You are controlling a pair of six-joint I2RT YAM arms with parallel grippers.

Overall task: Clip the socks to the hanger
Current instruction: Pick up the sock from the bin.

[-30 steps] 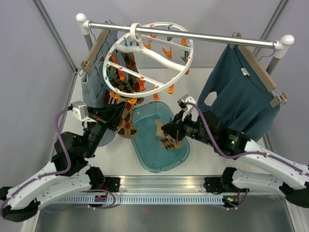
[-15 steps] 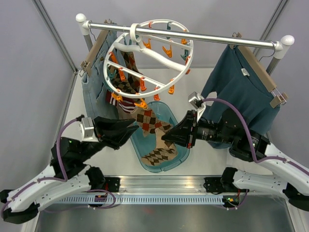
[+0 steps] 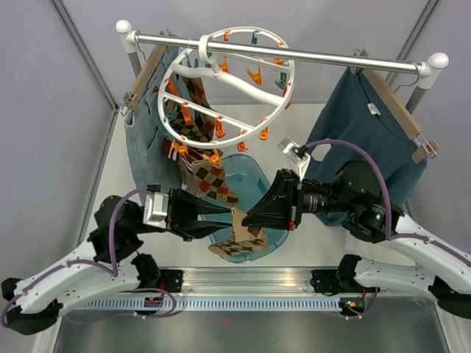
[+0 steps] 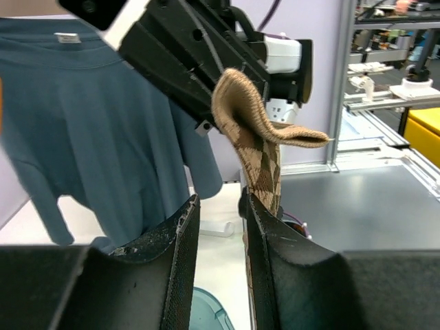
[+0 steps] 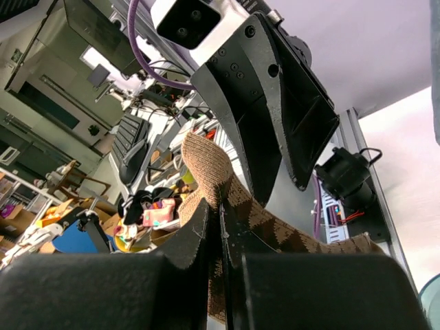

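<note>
My right gripper [image 3: 246, 217] is shut on a tan argyle sock [image 3: 237, 243] that hangs down over the teal tub [image 3: 254, 176]. In the right wrist view the jaws [image 5: 218, 210] pinch the sock's folded cuff [image 5: 206, 161]. My left gripper [image 3: 224, 213] is open and faces the right one. In the left wrist view [image 4: 220, 206] the sock [image 4: 258, 148] hangs just beyond its right finger, not between the jaws. The white ring hanger [image 3: 239, 84] hangs on the rail, with other argyle socks [image 3: 210, 180] clipped at its lower left.
Blue-grey jeans [image 3: 143, 140] hang on a wooden hanger at the left of the metal rail [image 3: 324, 57]. A teal sweater [image 3: 368, 140] hangs at the right, close behind my right arm. Orange and teal clothespins line the ring.
My left gripper has moved right and back to meet the right gripper. The right gripper has risen, and the sock now hangs from it instead of lying in the tub.
</note>
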